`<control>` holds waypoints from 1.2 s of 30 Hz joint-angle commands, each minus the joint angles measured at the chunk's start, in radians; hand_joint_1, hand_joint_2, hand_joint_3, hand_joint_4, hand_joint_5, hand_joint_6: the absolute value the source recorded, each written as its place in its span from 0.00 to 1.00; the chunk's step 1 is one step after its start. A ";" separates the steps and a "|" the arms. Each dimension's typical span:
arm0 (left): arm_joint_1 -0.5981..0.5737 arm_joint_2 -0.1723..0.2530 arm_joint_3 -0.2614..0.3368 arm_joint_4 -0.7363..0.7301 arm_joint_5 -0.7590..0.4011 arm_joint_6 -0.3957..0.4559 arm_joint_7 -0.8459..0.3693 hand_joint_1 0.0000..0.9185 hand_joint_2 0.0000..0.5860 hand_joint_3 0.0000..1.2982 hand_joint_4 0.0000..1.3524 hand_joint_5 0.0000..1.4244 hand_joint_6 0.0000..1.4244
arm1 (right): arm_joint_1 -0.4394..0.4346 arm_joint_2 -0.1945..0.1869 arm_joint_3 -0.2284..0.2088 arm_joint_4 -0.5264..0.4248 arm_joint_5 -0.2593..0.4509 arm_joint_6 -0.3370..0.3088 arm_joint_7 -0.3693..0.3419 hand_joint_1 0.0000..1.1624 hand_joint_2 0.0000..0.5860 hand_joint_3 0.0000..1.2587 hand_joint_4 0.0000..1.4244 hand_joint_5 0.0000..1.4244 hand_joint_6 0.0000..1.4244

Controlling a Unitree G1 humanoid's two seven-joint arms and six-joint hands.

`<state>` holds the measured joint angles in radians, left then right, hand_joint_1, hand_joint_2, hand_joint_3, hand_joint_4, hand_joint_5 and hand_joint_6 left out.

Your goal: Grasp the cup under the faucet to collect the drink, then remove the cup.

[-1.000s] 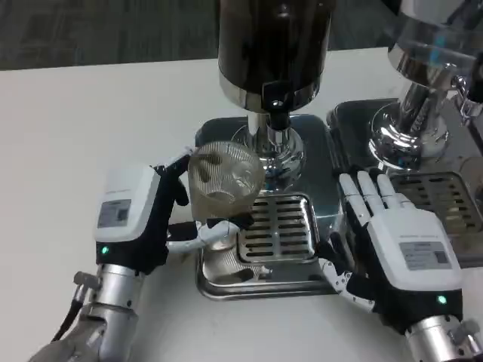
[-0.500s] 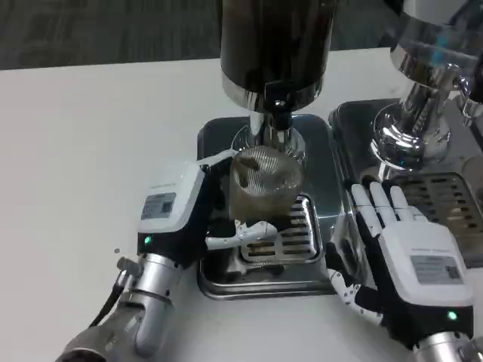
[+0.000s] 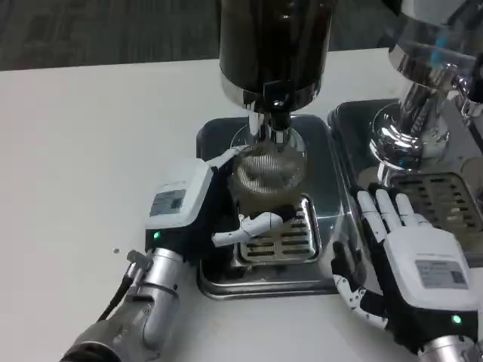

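Note:
A clear ribbed plastic cup (image 3: 269, 172) stands over the slotted drip grate (image 3: 287, 234), directly below the dark dispenser's faucet (image 3: 277, 115). My left hand (image 3: 198, 210) grips the cup from its left side, with a white finger curling around the front under it. My right hand (image 3: 411, 260) lies flat with fingers straight and apart, to the right of the drip tray, holding nothing. I cannot tell whether any liquid is in the cup.
The dark drink dispenser (image 3: 275, 45) rises over a steel drip tray (image 3: 226, 279). A second dispenser with a chrome base (image 3: 411, 128) and its own grate (image 3: 445, 192) stands at the right. White table (image 3: 90, 151) lies to the left.
My left hand has carried the cup right and away from me, from the tray's left edge to beneath the faucet. My right hand has slid slightly back toward me.

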<state>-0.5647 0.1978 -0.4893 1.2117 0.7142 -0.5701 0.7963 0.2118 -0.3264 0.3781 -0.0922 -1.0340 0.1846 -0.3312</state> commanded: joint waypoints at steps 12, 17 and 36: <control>0.051 0.044 0.025 -0.037 -0.054 -0.083 -0.041 0.00 0.03 0.06 0.14 0.38 0.39 | -0.070 -0.012 -0.015 0.067 0.048 -0.047 0.005 0.43 0.74 0.03 0.00 0.00 0.09; 0.067 0.044 0.066 -0.050 -0.112 -0.114 -0.100 0.00 0.05 0.03 0.08 0.23 0.20 | -0.082 -0.019 -0.033 0.081 0.084 -0.058 0.021 0.38 0.72 0.02 0.00 0.00 0.09; 0.197 0.098 0.266 -0.318 -0.342 -0.296 -0.399 0.00 0.00 0.00 0.00 0.08 0.09 | -0.107 -0.007 -0.054 0.104 0.156 -0.095 0.007 0.36 0.65 0.00 0.00 0.00 0.10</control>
<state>-0.4119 0.2684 -0.2498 0.9600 0.3984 -0.8204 0.4295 0.0986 -0.3330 0.3381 0.0228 -0.8981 0.1039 -0.3154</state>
